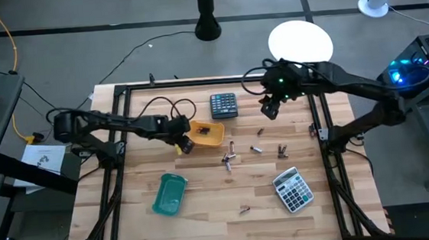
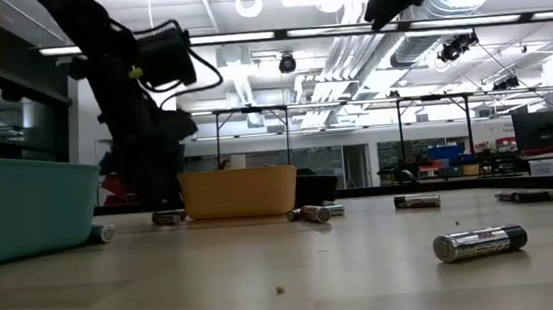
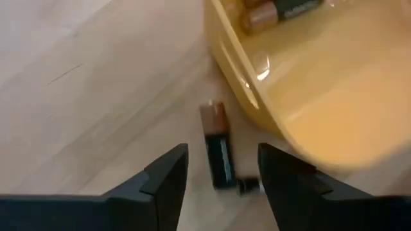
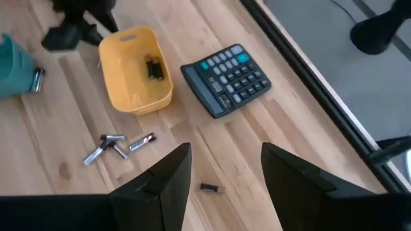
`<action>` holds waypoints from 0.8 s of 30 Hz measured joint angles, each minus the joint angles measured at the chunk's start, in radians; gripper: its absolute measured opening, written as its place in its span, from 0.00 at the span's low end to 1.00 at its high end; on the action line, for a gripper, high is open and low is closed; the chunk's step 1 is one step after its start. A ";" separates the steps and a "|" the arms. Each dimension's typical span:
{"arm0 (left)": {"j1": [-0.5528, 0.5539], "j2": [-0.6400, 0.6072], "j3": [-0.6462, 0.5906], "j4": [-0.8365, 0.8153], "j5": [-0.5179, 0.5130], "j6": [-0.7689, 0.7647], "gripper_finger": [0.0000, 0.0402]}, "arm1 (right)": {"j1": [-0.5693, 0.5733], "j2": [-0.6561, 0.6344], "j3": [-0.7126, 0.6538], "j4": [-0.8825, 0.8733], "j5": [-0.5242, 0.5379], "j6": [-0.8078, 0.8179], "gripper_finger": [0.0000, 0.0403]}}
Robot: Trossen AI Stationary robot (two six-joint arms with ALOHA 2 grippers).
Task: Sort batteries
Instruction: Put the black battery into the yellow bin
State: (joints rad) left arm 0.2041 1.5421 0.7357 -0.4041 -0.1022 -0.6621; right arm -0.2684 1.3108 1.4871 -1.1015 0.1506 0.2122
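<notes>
Between the left hand (image 3: 221, 176)'s open fingers lies one battery (image 3: 217, 154) beside the yellow bin (image 1: 209, 133); the right hand (image 4: 221, 170) hovers released; most batteries (image 1: 230, 159) remain unsorted.

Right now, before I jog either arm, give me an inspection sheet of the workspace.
Surface: pale wooden plank table.
Job's things: small cylindrical batteries scattered mid-table; some inside yellow plastic tray; one black-and-copper battery beside it.
Clutter: teal plastic tray; two calculators, one grey, one black.
Claws: left claw open, low over the black-and-copper battery; right claw open, raised above the table.
Cables: black cables looped on the arms.
Surroundings: white round stool.
</notes>
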 joint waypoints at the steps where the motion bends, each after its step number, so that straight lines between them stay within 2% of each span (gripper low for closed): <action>1: 0.004 0.015 0.000 0.002 0.009 0.000 0.46 | 0.000 -0.010 -0.011 0.004 0.000 0.010 0.45; 9: 0.018 0.104 0.008 -0.011 0.023 0.025 0.43 | 0.000 -0.024 -0.030 0.022 0.002 0.042 0.45; 11: 0.019 0.105 0.008 -0.025 0.017 0.046 0.35 | 0.000 -0.024 -0.030 0.034 0.002 0.042 0.45; 13: 0.019 0.095 0.007 -0.061 0.000 0.050 0.20 | 0.000 -0.024 -0.030 0.034 0.002 0.042 0.45; 15: 0.019 0.073 0.004 -0.088 -0.006 0.076 0.08 | 0.000 -0.024 -0.030 0.034 0.002 0.042 0.45; 20: 0.018 -0.033 -0.009 -0.243 -0.034 0.112 0.07 | 0.000 -0.024 -0.030 0.034 0.002 0.047 0.45; 24: 0.018 -0.182 -0.003 -0.286 -0.069 0.097 0.07 | 0.001 -0.024 -0.030 0.034 0.001 0.050 0.45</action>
State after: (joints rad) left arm 0.2222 1.3600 0.7326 -0.6897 -0.1711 -0.5647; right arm -0.2676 1.2865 1.4570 -1.0671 0.1520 0.2623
